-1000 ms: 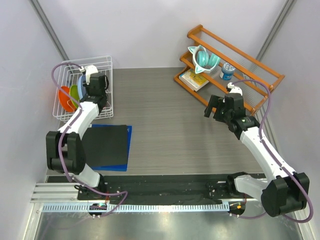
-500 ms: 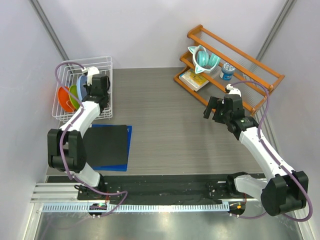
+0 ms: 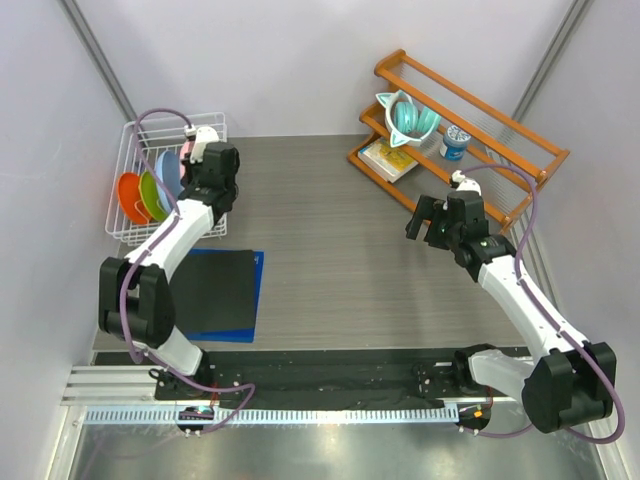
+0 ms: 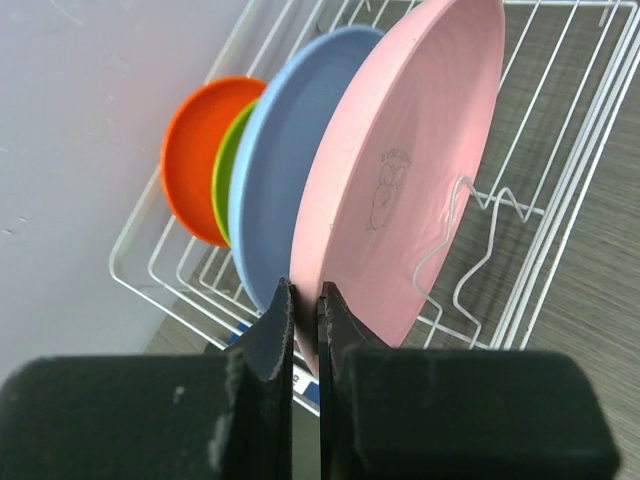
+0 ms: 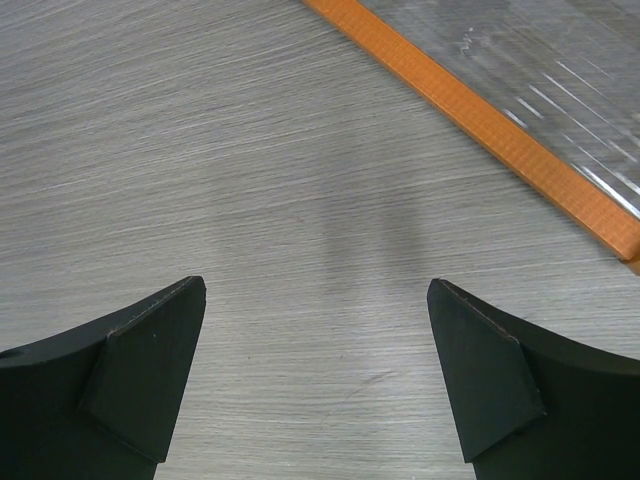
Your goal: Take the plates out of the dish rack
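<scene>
Slip risk: L gripper (image 4: 305, 318) pinches only rim of round pink plastic plate (image 4: 400, 190) in white wire dish rack (image 3: 170, 118); R gripper (image 5: 316, 285) agape.

Pink plate (image 4: 410, 170) & lt-blue plate (image 4: 290, 170): smooth matt plastic. Dish rack (image 4: 175, 285): white coated wire. Table (image 5: 250, 150): grey wood-grain, matt. Shelf rack (image 5: 470, 115): orange-brown wood.

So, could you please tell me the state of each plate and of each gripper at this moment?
pink plate: on edge, rim pinched by left gripper.
light blue plate: on edge in dish rack.
green plate: on edge in dish rack.
orange plate: on edge in dish rack.
left gripper: shut on pink plate.
right gripper: open, empty.
</scene>
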Robot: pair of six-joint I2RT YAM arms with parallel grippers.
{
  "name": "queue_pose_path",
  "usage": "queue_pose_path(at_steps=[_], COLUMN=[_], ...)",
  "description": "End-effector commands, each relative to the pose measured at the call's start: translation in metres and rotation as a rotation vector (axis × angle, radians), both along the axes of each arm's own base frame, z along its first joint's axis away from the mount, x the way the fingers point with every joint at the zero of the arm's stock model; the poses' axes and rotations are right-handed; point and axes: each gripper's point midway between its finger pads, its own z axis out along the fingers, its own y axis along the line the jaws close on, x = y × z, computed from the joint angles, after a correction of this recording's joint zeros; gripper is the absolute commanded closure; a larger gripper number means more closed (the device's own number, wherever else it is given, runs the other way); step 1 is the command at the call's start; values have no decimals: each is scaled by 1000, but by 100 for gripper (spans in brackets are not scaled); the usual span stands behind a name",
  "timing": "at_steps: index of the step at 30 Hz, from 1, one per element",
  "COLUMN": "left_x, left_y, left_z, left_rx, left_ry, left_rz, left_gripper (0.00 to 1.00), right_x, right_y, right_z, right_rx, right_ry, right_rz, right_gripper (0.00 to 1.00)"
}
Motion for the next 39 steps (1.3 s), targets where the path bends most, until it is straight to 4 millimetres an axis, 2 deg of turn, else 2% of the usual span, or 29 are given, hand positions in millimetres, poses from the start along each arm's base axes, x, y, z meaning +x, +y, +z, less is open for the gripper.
queue_pose_path(at_steps=[1,9,13,16,17,18,20,21,23,24,25,28,29,32,35,39], left_x=[3,-30,-47,-51,-57,-55,-61,-62,-67,-71,-75,-84,-88,-95,-100,-109], left_y=[-22,-23,-20,-34,-39,-55,-73,-95,-113,-132,-141,-175,-181,-200,-214,-236], left_z=[67,121,134,136,133,129,122,116,100,95,80,66,53,42,36,31], left_rx=[4,8,7,-63,-93,-164,-255,-328,-426,-492,-540,-648,-692,-748,-764,-805], left_ry=[-174,-242,-217,-219,-196,-197,-178,-156,-140,-121,-93,-73,-55,-36,-20,-5], left_rz=[-23,-40,-41,-111,-148,-218,-303,-400,-434,-505,-518,-613,-611,-640,-668,-710], left_gripper=[100,100,100,100,100,100,100,100,100,100,100,100,100,100,100,100], right_x=[3,-4,-8,-13,-15,-17,-19,-19,-23,-22,-24,-24,-25,-29,-29,-25], right_y=[6,9,12,23,26,32,43,47,61,66,74,88,97,114,124,130], right_z=[18,25,30,37,38,40,47,52,60,68,71,80,81,84,81,64], right_rx=[30,59,77,123,136,159,206,226,275,291,318,364,387,413,430,411], right_ry=[-67,-81,-90,-96,-96,-97,-105,-119,-140,-167,-170,-201,-204,-210,-203,-162], right_rz=[17,29,41,95,110,136,177,194,238,253,269,305,321,361,374,364], right_gripper=[1,1,1,1,1,1,2,2,2,2,2,2,3,4,4,4])
